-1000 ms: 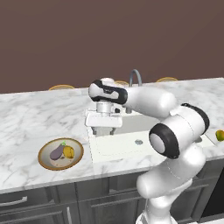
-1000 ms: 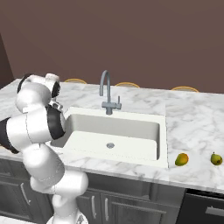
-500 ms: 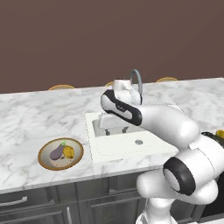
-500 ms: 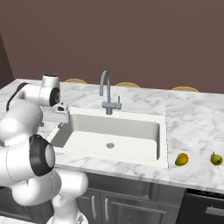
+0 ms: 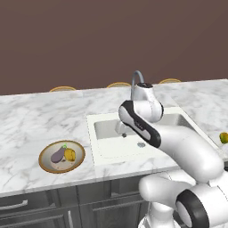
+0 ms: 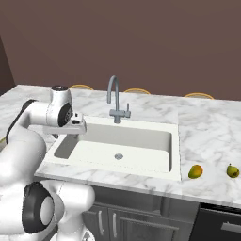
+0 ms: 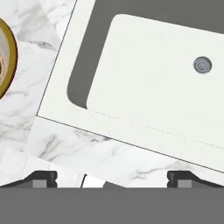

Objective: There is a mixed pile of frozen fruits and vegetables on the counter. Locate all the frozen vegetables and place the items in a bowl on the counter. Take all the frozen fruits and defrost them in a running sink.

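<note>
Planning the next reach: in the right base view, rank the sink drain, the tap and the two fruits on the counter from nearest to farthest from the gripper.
From the gripper, open at the sink's left edge:
1. Drain, mid-basin, and tap, behind the basin: too close to call.
2. Near fruit, counter right of the sink.
3. Far fruit, further right.

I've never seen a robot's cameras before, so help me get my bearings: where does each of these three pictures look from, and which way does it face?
Left base view: behind the arm, on its left, facing forward and down at the sink, with the bowl holding an eggplant; the white arm rises from the lower right.
Right base view: behind, on the right, facing the same sink and two fruits; the arm rises from the lower left.
Hand view: on the hand, looking down at the basin's drain; the open gripper shows at the bottom.
All three share the sink.
</note>
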